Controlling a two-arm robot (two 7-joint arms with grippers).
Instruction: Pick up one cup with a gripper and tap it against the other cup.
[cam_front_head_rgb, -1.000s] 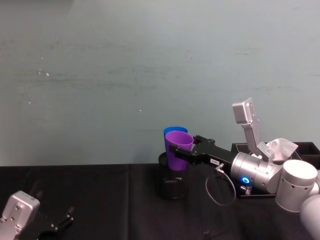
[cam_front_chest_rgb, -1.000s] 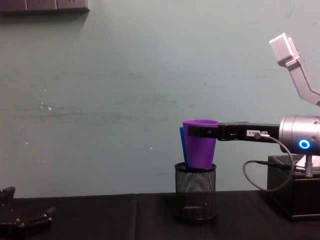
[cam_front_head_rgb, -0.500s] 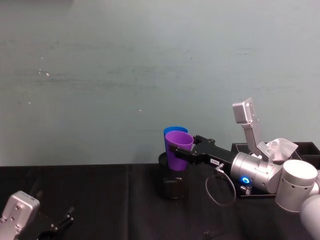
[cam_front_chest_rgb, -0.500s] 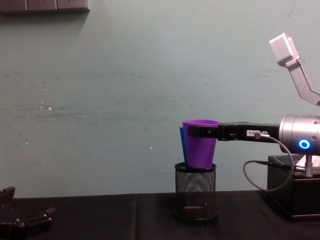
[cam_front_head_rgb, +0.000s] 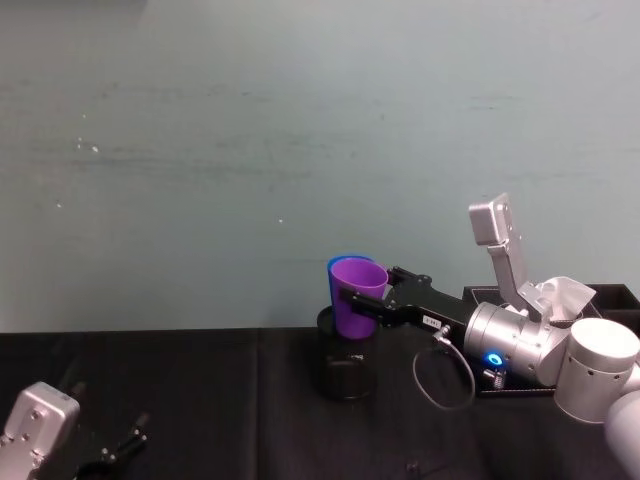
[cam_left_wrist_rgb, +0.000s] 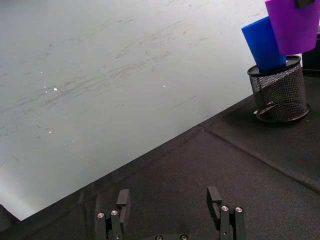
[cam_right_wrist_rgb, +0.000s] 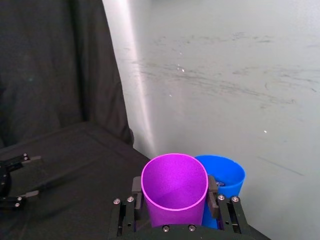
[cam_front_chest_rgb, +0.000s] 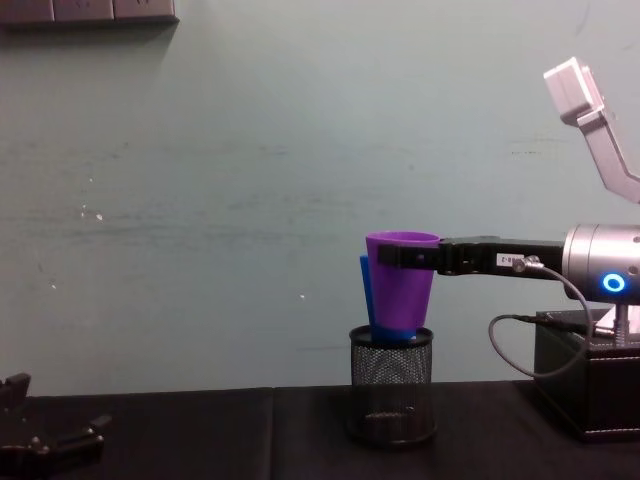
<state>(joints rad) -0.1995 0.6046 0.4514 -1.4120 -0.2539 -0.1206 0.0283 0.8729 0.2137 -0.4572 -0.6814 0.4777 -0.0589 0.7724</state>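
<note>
While the right gripper (cam_front_chest_rgb: 402, 257) reaches in level from the right, its fingers (cam_right_wrist_rgb: 136, 186) are clamped on opposite sides of the purple cup (cam_front_chest_rgb: 400, 295), just under the rim. The cup hangs upright with its mouth open upward and its rim edge level. Its base sits at about the height of the rim of the black mesh holder (cam_front_chest_rgb: 392, 385); cannot tell whether it is just above that rim or just inside it. The blue cup (cam_left_wrist_rgb: 263, 45) stands on top of the holder, about upright. In the right wrist view the two rims lie side by side, very close; contact cannot be confirmed. The holder stands on the black table (cam_front_head_rgb: 200, 400), near its back edge, where the pale teal wall rises. To the holder's right sits a black box (cam_front_chest_rgb: 590, 380), near the arm's silver wrist, and a cable loop hangs between them. To the left, a wide stretch of black cloth runs from the holder to the left gripper (cam_left_wrist_rgb: 169, 195), which rests low near the front left corner, its fingers spread wide and holding nothing.
</note>
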